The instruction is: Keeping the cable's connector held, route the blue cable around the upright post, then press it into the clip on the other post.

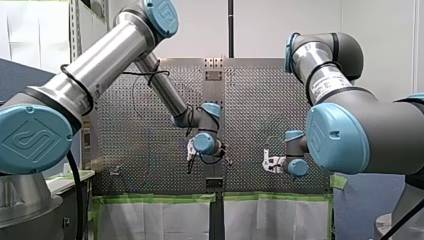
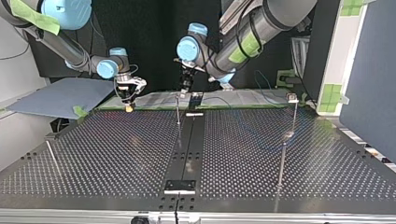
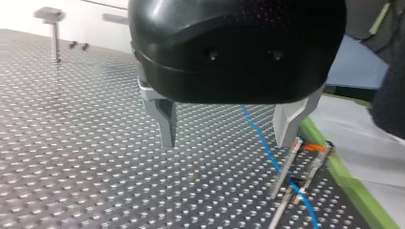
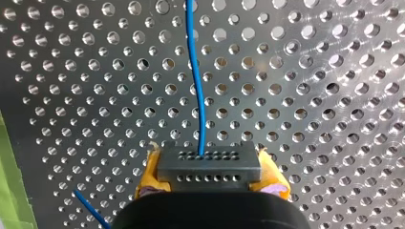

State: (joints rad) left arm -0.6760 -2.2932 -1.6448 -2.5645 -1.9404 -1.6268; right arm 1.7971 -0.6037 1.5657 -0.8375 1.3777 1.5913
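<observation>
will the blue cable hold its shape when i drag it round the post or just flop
Probably floppy: the blue cable is thin and curves gently as it leaves the connector. Likely light too, so it should trail wherever my right claw leads.

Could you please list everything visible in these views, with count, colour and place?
table: one, silver, perforated, under everything
black strip: one, down the table's middle in the top view
posts: three, metal, at the top view's middle, left and right
clip: one, pale, atop the right-hand post
blue cable: one, running from the connector across the table
connector: one, grey, between yellow pads
green tape: strips along the table's edge
sheet: one, blue-grey, beside the table at the top view's left
arms: two, silver and grey, blue caps
left gripper: black, metal fingers open
right gripper: shut on the connector
</observation>
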